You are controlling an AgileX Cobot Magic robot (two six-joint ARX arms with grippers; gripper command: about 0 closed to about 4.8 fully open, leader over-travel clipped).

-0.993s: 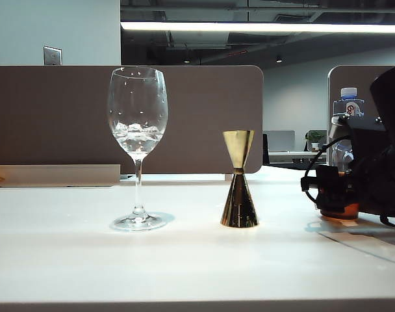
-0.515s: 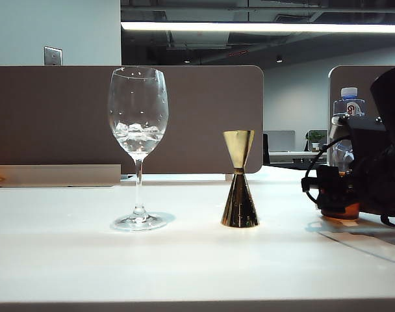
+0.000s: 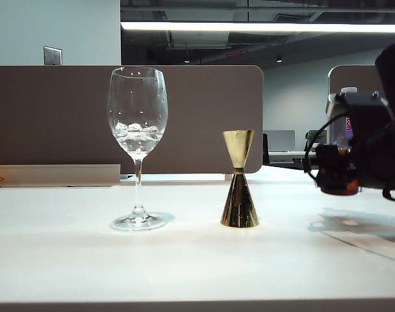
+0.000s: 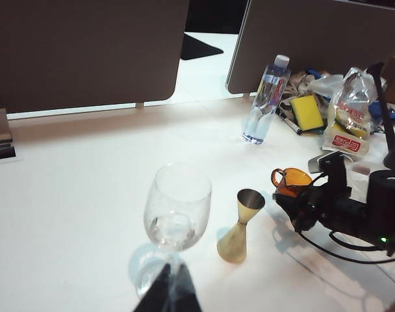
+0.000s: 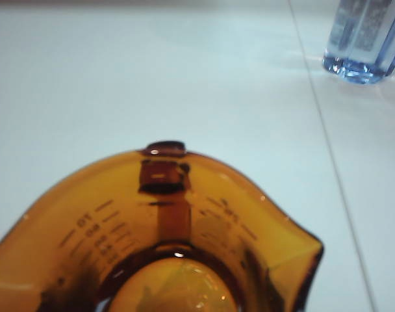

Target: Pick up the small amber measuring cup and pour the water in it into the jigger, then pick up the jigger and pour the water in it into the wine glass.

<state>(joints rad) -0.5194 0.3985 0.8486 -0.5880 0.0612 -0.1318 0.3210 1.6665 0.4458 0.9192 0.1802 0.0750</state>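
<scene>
Gripping small amber measuring cup (image 4: 290,181), right end effector (image 3: 337,177) is held clear of bench (image 3: 184,260). Jigger (image 3: 239,179) is stood upright at its 9 o'clock in exterior view, wine glass (image 3: 138,146) beyond. Left end effector (image 4: 167,294) is out of exterior view, closed and empty; right arm judged nearer.

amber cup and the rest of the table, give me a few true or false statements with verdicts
1. The right end effector holds the small amber measuring cup off the table. True.
2. The jigger lies on its side. False: it stands upright on the table.
3. The wine glass stands left of the jigger in the exterior view. True.
4. The wine glass is dry. False: a little water sits in its bowl.
5. The amber cup is tipped over the jigger. False: it is off to the jigger's right, not above it.
6. The left end effector grips the jigger. False: nothing touches it.
</scene>
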